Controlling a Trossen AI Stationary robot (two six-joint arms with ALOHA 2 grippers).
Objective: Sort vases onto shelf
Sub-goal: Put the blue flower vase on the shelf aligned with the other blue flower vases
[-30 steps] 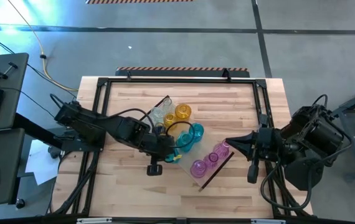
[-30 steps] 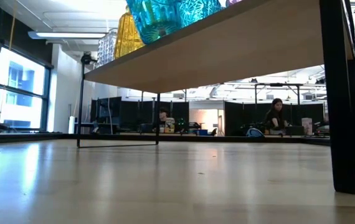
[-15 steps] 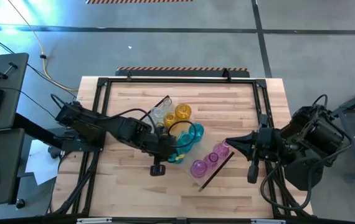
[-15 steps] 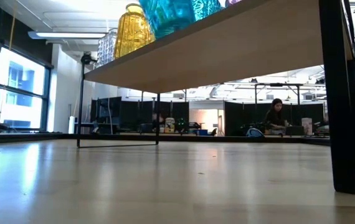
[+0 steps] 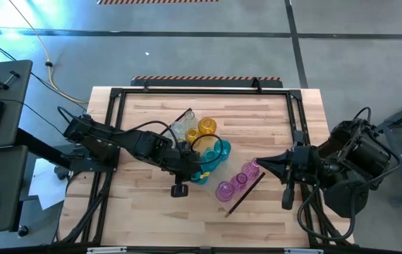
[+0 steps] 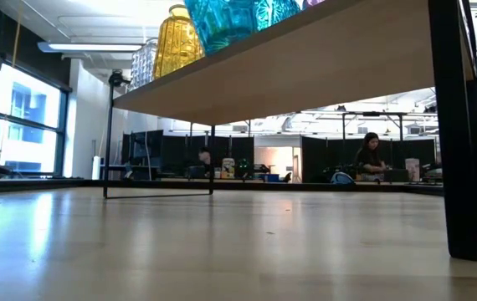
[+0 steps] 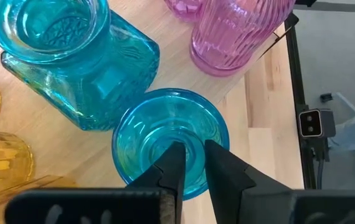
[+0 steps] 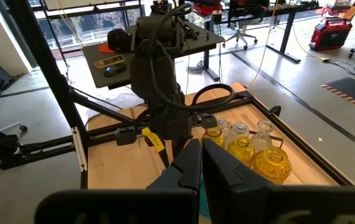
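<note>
While the left gripper (image 7: 190,163) opens over the teal vase's mouth (holding nothing), the vase stands on the shelf (image 5: 252,185), 6 o'clock of its square teal neighbour (image 7: 78,59). Glass: rigid, slippery, breakable; rim holds suit it. Right gripper (image 5: 257,164) waits closed at 3 o'clock.

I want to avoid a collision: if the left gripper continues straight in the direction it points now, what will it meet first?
Most likely the round teal vase: the left gripper points into its open mouth, both fingertips apparently over it. Depth is unclear, but the vase's wall or bottom looks first in line.
</note>
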